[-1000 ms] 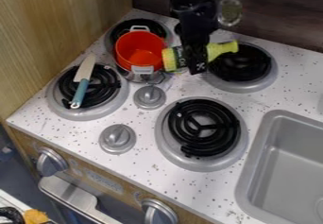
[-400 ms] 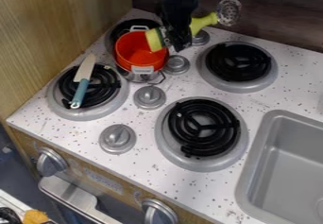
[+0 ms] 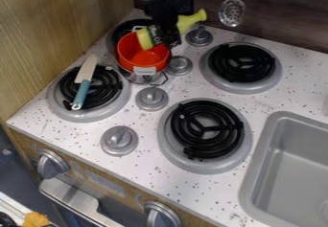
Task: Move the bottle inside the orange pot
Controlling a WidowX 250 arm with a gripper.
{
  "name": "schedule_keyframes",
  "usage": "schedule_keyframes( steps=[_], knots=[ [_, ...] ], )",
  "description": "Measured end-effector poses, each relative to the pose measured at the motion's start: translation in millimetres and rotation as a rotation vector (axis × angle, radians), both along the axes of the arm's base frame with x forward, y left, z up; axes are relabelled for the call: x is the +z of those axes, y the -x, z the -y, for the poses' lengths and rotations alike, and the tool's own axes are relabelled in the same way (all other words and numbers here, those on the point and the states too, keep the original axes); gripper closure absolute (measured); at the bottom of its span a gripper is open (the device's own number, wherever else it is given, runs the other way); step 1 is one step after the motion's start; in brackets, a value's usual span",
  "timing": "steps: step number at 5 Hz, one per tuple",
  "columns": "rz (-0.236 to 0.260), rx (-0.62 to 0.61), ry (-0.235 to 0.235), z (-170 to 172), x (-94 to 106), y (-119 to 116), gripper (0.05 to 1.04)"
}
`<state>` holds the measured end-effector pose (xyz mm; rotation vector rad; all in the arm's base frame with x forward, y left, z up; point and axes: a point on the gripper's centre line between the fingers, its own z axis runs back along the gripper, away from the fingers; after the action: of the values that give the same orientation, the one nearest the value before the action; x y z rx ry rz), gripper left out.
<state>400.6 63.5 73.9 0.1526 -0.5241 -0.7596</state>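
hand: we have it at the upper middle of the camera view, hanging from above (image 3: 171,35); it is clenched on the bottle, around the middle
bottle: we hold it in the hand (image 3: 145,39), yellow-green with a dark label, tilted; wide end sticks out lower left of the hand, over the orange pot's opening; neck points up and right; we can't tell if the wide end dips below the rim
orange pot: just below and left of the hand (image 3: 123,55), upright, silver handles, silver lower part
rear left burner: left of the hand, partly behind the pot (image 3: 115,33)
rear right burner: right of and below the hand (image 3: 243,63)
front right burner: well below the hand, a bit right (image 3: 206,130)
knife: well below and left of the hand (image 3: 83,85), on the front left burner (image 3: 63,91); teal handle toward us, blade pointing away
grey knobs: four on the desk (image 3: 182,185); one just right of the hand (image 3: 199,36), one below it (image 3: 179,65), two further down and left (image 3: 152,98) (image 3: 119,141)
slotted spoon: we see it hanging right of and above the hand (image 3: 232,12)
sink: far below and right of the hand (image 3: 291,173)
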Motion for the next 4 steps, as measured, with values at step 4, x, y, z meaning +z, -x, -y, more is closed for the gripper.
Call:
schedule_keyframes(
  steps=[4],
  knots=[
    [-0.024,0.012,-0.002,-19.2,-17.6,10.0,0.084]
  ],
)
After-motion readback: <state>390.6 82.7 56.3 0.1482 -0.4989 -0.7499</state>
